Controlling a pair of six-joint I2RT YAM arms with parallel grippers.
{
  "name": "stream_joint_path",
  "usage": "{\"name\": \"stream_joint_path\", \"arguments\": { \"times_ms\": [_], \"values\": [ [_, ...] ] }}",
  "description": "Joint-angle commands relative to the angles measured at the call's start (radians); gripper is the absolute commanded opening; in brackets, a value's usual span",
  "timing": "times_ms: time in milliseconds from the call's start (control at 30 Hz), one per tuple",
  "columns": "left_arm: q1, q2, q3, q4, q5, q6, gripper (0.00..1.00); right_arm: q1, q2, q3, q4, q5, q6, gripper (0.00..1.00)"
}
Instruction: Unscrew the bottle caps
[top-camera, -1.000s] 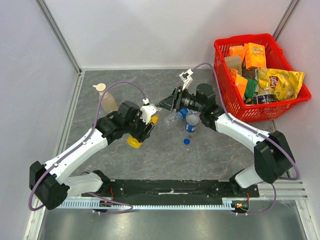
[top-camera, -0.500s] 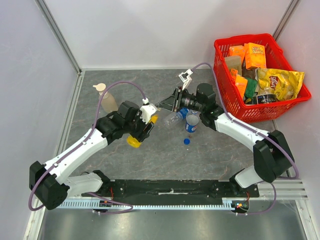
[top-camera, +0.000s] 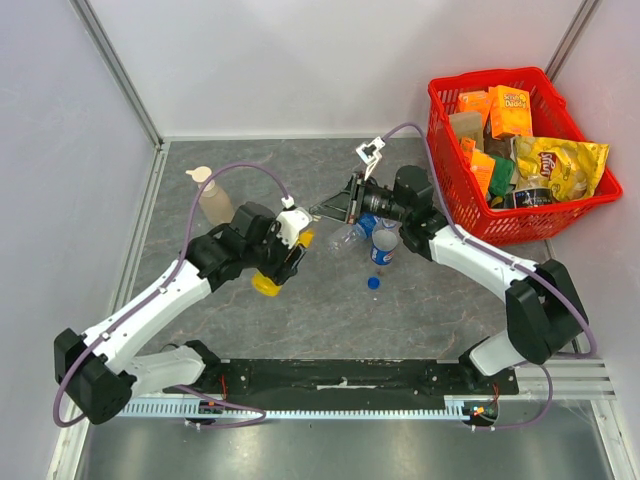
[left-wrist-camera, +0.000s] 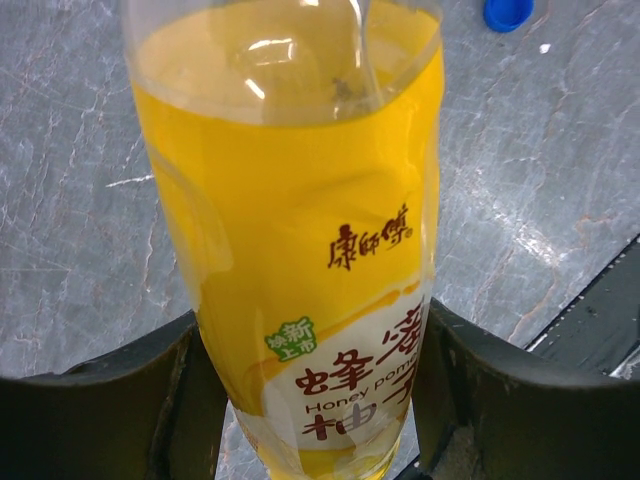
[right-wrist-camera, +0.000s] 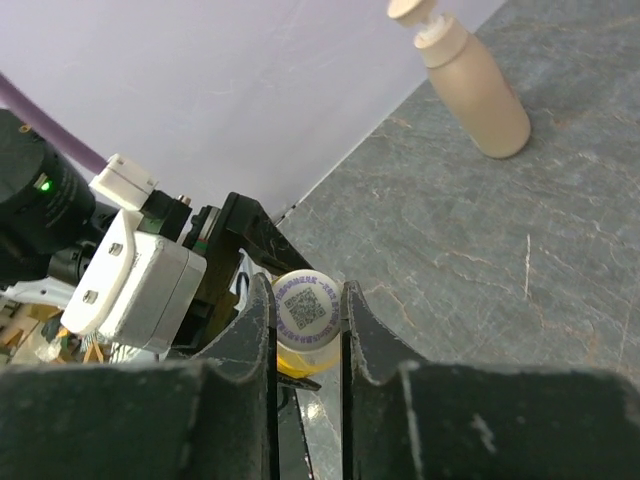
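My left gripper (left-wrist-camera: 320, 405) clamps the juice bottle (left-wrist-camera: 300, 250) above the middle of the table (top-camera: 300, 320). My right gripper (right-wrist-camera: 308, 335) is close to its white cap (right-wrist-camera: 305, 303). A loose blue cap (top-camera: 373, 283) lies nearby.

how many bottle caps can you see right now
2. A blue cap lies loose on the table; a white cap sits on the juice bottle, close to the right gripper. Others may be hidden behind that arm.
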Motion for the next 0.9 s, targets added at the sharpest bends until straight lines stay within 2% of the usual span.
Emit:
{"name": "stream_joint_path", "arguments": {
  "times_ms": [0,200,533,733,867],
  "values": [
    [-0.003,-0.049,0.041,0.025,0.098,-0.012,0.02,0.014,-0.055,0.013,0.168,-0.145,0.009,0.00],
    [-0.003,-0.093,0.041,0.031,0.233,-0.001,0.02,0.014,-0.095,-0.028,0.312,-0.235,0.039,0.00],
    [-0.002,-0.107,0.070,0.021,0.517,0.037,0.02,0.023,-0.181,-0.073,0.428,-0.366,0.017,0.00],
    [-0.002,-0.110,0.093,0.004,0.673,0.073,0.02,0.030,-0.221,-0.125,0.596,-0.439,0.052,0.00],
    [-0.003,-0.109,0.106,-0.010,0.779,0.103,0.02,0.033,-0.233,-0.134,0.628,-0.478,0.046,0.00]
  ]
}}
